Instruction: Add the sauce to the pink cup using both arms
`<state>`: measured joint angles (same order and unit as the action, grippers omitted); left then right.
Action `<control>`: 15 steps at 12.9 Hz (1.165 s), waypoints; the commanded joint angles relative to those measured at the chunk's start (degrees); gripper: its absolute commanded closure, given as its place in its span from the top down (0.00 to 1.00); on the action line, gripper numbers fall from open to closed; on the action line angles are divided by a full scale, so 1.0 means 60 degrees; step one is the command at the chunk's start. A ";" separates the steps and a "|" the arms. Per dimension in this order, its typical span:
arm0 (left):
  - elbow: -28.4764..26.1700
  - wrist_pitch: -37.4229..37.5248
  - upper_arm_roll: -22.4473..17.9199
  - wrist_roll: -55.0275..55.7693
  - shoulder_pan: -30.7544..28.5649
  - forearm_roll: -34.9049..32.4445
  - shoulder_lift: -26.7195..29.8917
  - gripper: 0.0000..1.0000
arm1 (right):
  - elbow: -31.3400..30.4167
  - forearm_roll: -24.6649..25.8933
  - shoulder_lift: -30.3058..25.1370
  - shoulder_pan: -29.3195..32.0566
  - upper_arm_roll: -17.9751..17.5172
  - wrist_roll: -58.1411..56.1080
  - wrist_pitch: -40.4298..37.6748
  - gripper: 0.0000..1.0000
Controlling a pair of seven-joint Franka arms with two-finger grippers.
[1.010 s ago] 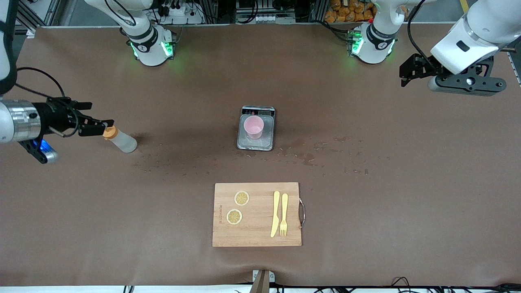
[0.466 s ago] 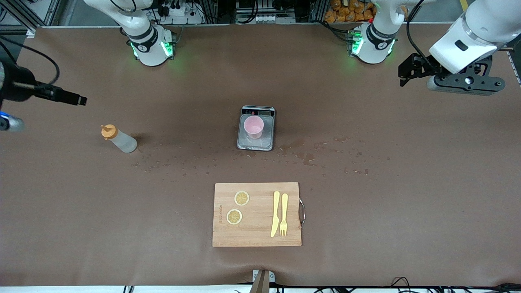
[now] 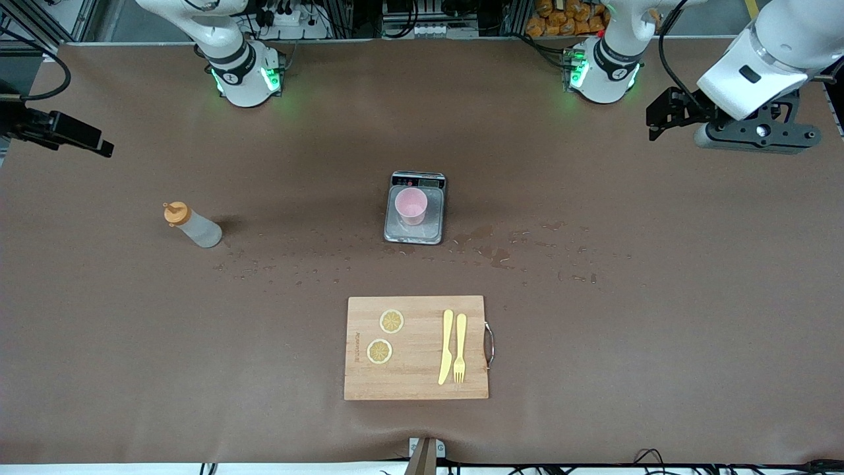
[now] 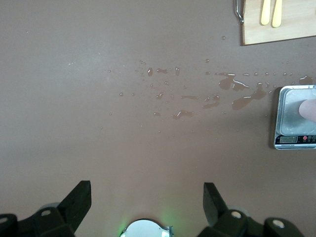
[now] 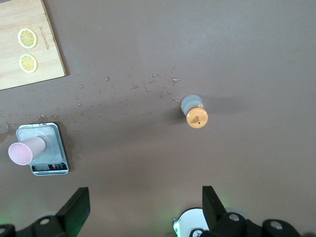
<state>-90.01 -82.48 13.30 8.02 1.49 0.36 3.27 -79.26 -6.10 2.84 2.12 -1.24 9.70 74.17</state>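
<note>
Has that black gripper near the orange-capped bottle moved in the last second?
Yes. The right gripper was at the sauce bottle's cap; it has pulled away toward the right arm's table edge, leaving the bottle standing alone.

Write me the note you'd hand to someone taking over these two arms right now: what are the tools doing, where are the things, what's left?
Right tool: open, empty, raised over the right arm's end of the table.
Left tool: open, empty, waiting over the left arm's end.
Small translucent squeeze bottle with orange cap: standing on the brown table, toward the right arm's end, untouched.
Pale-pink plastic cup: upright on the grey scale, mid-table.
Done: whether sauce is in the cup cannot be told; droplets lie on the table.
Left: check the cup; if empty, pick up the bottle and squeeze.
</note>
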 commanded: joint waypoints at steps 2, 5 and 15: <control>0.0075 0.0037 -0.0004 0.0202 0.0001 -0.0046 0.0100 1.00 | -0.0589 0.0240 -0.0415 0.0174 -0.0189 -0.0371 0.0601 1.00; 0.0075 -0.0168 0.0068 0.0216 -0.0013 -0.0061 0.0056 1.00 | -0.0589 0.0255 -0.0400 0.0174 -0.0189 -0.0504 0.0689 1.00; 0.0148 -0.0330 -0.0004 -0.0003 -0.0043 -0.0207 0.0085 1.00 | -0.0677 0.0343 -0.0386 0.0174 -0.0321 -0.0548 0.0997 1.00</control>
<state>-89.37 -84.23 13.22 8.39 1.36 0.17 3.35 -81.69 -5.22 2.12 2.12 -2.11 7.34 79.34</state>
